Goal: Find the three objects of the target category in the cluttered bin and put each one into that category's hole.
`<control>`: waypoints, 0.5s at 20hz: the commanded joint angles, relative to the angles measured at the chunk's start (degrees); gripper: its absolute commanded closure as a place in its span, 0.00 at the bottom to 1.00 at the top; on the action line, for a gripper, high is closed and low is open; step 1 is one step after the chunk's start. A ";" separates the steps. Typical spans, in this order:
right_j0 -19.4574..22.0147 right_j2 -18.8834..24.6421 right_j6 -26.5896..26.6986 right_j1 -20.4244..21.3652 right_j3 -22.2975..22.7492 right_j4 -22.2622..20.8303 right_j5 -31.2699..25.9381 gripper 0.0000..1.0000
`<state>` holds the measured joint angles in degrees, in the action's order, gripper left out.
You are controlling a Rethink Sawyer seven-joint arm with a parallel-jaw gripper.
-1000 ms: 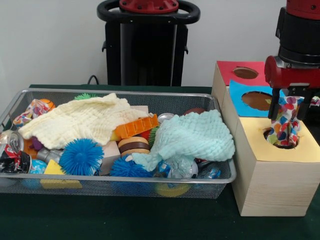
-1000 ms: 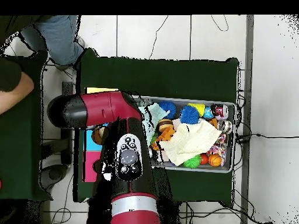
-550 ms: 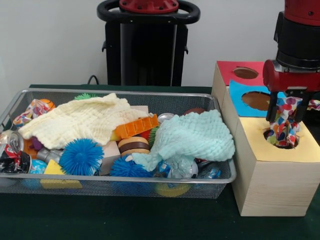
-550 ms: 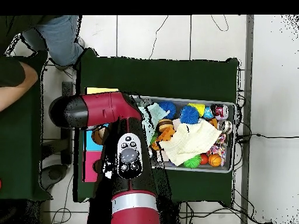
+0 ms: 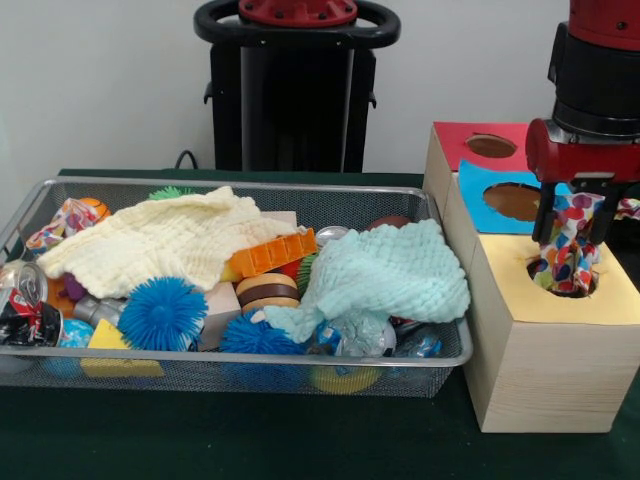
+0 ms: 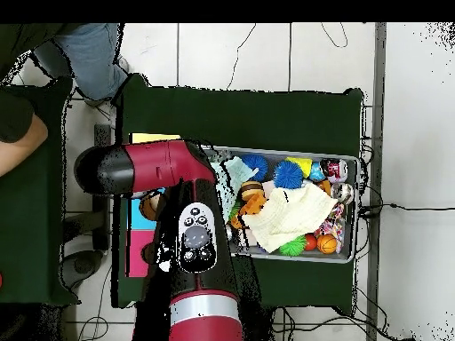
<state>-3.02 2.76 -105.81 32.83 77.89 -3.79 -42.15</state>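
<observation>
From the front, my fingers (image 5: pixel 570 222) were open around a multicoloured patterned cloth (image 5: pixel 566 250), on either side of its upper end. The cloth reached straight down from them, long axis vertical, and its lower end already sat inside the round hole (image 5: pixel 560 277) in the yellow top panel of the pale wooden box (image 5: pixel 540 380) at the right. So the cloth lay directly below my fingers and directly over its hole; I judged that the next move needed only a closing of my fingers, with no sideways shift. My red and black arm (image 5: pixel 597 90) came straight down from above, wrist vertical, over the near end of the box. The blue panel's hole (image 5: pixel 512 201) and the red panel's hole (image 5: pixel 491 146) lay farther back, both unused. To the left, the wire mesh bin (image 5: pixel 240 355) on the dark green surface (image 5: pixel 250 440) held a pale yellow knitted cloth (image 5: pixel 160 240), a mint green knitted cloth (image 5: pixel 390 272), a blue spiky ball (image 5: pixel 162 313) and an orange toothed plastic piece (image 5: pixel 272 252). A second patterned cloth (image 5: pixel 60 225) showed at the bin's far left corner; I judged it a likely next target.

From overhead, my arm's red upper link (image 6: pixel 147 169) and black wrist housing (image 6: pixel 197 235) covered the box, so fingers and cloth were hidden. The bin (image 6: pixel 351 209) lay to the right of the arm. A person's arm (image 6: pixel 19 142) showed at the left edge, well apart.
</observation>
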 commanded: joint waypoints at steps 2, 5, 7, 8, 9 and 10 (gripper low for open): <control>1.25 3.68 -3.00 -0.87 4.61 -0.07 -0.28 0.00; 0.99 3.41 -2.61 -0.92 4.22 -0.59 -0.73 0.00; 0.79 3.20 -2.31 -1.03 3.65 -1.07 -0.70 1.00; 0.79 3.14 -2.61 -1.10 3.44 -1.01 -0.34 1.00; 0.94 3.31 -2.76 -1.23 3.61 -0.71 -0.37 1.00; 1.09 3.50 -2.88 -1.21 4.18 -0.46 -0.13 1.00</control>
<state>-3.01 2.77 -105.81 32.83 77.91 -3.80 -42.14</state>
